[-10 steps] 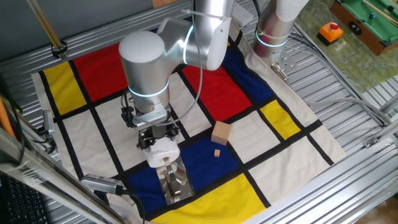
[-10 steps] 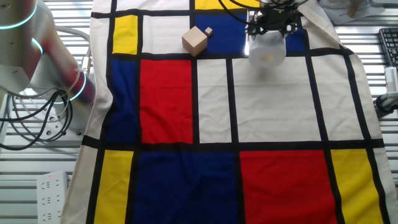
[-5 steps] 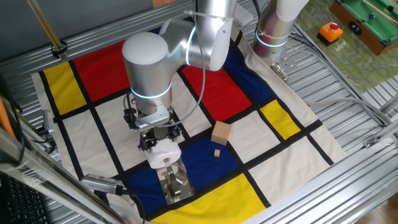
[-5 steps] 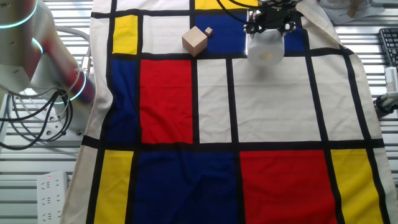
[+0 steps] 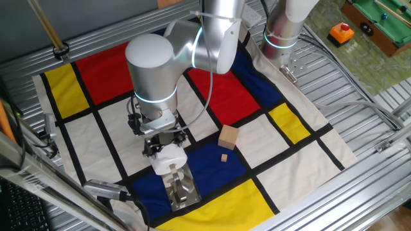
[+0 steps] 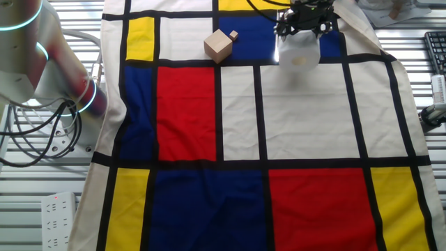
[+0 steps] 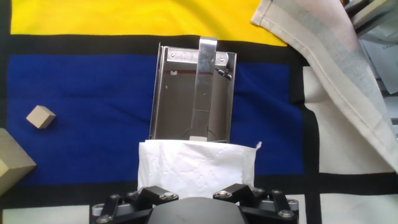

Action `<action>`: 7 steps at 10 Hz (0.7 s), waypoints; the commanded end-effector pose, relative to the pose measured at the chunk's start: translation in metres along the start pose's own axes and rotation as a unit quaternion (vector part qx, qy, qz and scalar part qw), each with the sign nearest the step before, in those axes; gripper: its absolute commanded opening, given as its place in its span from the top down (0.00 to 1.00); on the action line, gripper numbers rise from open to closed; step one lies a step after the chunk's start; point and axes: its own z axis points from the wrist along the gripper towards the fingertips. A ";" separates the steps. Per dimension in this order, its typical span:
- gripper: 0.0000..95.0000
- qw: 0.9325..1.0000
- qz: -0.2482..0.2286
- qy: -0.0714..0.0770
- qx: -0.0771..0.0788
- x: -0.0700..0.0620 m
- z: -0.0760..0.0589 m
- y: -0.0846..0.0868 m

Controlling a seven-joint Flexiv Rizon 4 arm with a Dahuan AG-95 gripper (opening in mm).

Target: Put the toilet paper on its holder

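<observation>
My gripper [image 5: 167, 149] is shut on the white toilet paper roll [image 5: 169, 160] and holds it low over the blue patch of the cloth. The chrome holder [image 5: 180, 190] lies flat just beyond the roll, towards the yellow patch. In the hand view the roll [image 7: 196, 167] fills the lower middle between the jaws of my gripper [image 7: 194, 191]. The holder's plate [image 7: 171, 99] and its bar [image 7: 204, 87] lie straight ahead. The roll's edge overlaps the plate's near end. In the other fixed view the roll [image 6: 300, 52] hangs under the gripper [image 6: 305, 21], and the holder is hidden.
A tan wooden cube [image 5: 228, 136] and a small wooden block [image 5: 224, 158] sit to the left of the roll in the hand view. They also show in the other fixed view, cube [image 6: 218, 46] and block [image 6: 234, 34]. A folded cloth edge [image 7: 336, 68] lies right of the holder.
The arm has shifted only very slightly. The roll stays gripped at the holder's near end.
</observation>
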 end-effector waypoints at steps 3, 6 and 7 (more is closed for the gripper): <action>1.00 1.000 -0.003 0.006 -0.005 -0.004 0.001 -0.002; 1.00 1.000 -0.002 0.006 -0.006 -0.006 0.002 -0.002; 1.00 1.000 -0.004 0.006 -0.006 -0.007 0.002 -0.002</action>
